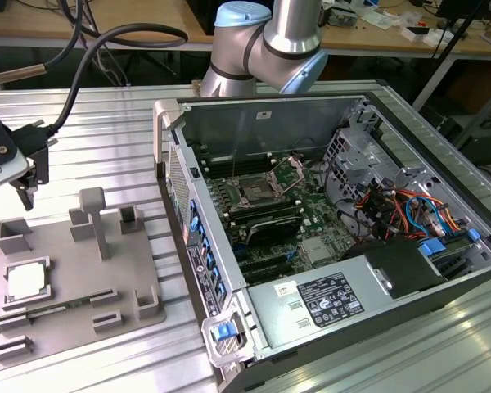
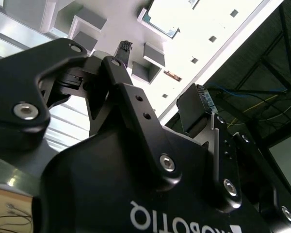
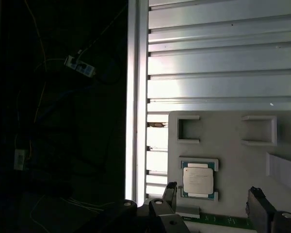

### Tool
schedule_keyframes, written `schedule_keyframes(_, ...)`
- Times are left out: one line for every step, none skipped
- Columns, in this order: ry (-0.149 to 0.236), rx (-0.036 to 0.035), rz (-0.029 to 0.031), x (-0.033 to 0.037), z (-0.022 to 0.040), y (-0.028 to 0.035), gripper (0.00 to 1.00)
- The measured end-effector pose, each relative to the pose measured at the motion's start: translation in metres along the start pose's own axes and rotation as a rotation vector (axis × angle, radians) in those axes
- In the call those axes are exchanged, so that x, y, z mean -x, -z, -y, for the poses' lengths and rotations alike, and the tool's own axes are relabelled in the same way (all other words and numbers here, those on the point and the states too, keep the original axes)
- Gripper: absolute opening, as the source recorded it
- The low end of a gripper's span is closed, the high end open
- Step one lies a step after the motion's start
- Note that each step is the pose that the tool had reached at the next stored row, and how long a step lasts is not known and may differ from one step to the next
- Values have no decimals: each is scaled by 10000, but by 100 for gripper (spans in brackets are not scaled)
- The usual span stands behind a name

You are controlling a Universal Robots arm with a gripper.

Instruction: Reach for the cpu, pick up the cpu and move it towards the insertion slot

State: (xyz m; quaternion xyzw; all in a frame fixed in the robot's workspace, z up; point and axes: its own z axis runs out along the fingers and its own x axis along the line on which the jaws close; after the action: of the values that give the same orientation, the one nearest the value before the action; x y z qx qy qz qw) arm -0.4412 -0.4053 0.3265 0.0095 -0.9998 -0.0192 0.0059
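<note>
Gripper (image 3: 212, 191) released over the tray; cpu (image 3: 199, 179) at rest in its recess.

Cpu: a square chip with a silvery top and greenish rim. It lies flat in a square recess of the grey plastic tray (image 1: 82, 274), by the tray's edge on the exterior view's left. Tray: stands on the slatted aluminium bench (image 1: 106, 115), close to a bench edge in the first wrist view. Fingers (image 3: 258, 206): black, spread wide apart, grasping nothing. The cpu shows between them in the first wrist view, untouched. Insertion slot (image 1: 254, 194): a metal-framed socket on the green motherboard (image 1: 311, 214) inside the lidless computer case (image 1: 262, 123), well apart from the tray, towards the exterior view's right. Robot arm (image 1: 266, 41): rises behind the case.
</note>
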Motion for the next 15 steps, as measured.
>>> schedule_keyframes(0,0,0,0,0,-1,66)
schedule_keyframes(0,0,0,0,0,-4,66)
schedule_keyframes(0,1,2,0,0,-8,66)
schedule_keyframes(0,0,1,0,1,-14,66)
schedule_keyframes(0,-1,-1,0,1,-17,66)
schedule_keyframes(0,0,-1,0,1,-23,66)
schedule_keyframes(0,-1,-1,0,1,-28,66)
schedule_keyframes(0,0,0,1,1,-34,66)
schedule_keyframes(0,0,0,0,2,-39,66)
schedule_keyframes(0,-1,-1,1,2,-49,66)
schedule_keyframes(0,-1,-1,1,2,-54,66)
schedule_keyframes(0,0,-1,1,3,-62,66)
schedule_keyframes(0,-1,-1,1,3,-67,66)
schedule_keyframes(0,-1,0,1,3,-75,66)
schedule_keyframes(0,-1,-1,1,3,-79,66)
